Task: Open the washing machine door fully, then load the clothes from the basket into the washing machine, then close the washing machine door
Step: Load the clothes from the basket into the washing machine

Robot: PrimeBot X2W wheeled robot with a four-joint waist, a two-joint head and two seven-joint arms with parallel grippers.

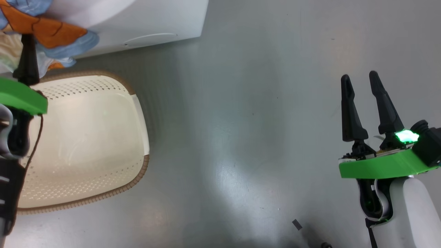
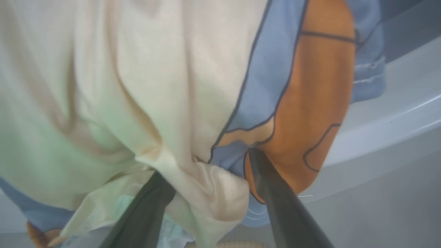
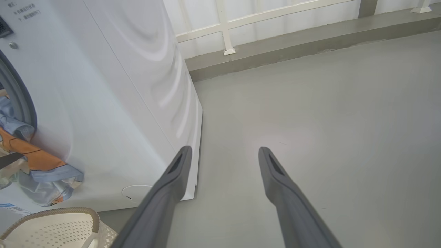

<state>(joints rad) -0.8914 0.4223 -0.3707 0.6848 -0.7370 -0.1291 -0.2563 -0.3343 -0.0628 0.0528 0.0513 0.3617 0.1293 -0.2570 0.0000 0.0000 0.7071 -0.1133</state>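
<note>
floor (image 1: 241,137): grey and glossy, is reflecting light
railing (image 3: 225,31): white, is standing on a grey kerb (image 3: 310,44)
scrap (image 1: 297,224): dark, is lying on the floor

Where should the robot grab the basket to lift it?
Probably the white handle on the basket rim facing the open floor, from above, right gripper fingers straddling it: that strip is thin, while the rounded body looks too wide.

Laundry area, white washing machine (image 3: 103,103), cream basket (image 1: 86,137), grey floor (image 3: 327,120), white railing (image 3: 224,31)
</note>
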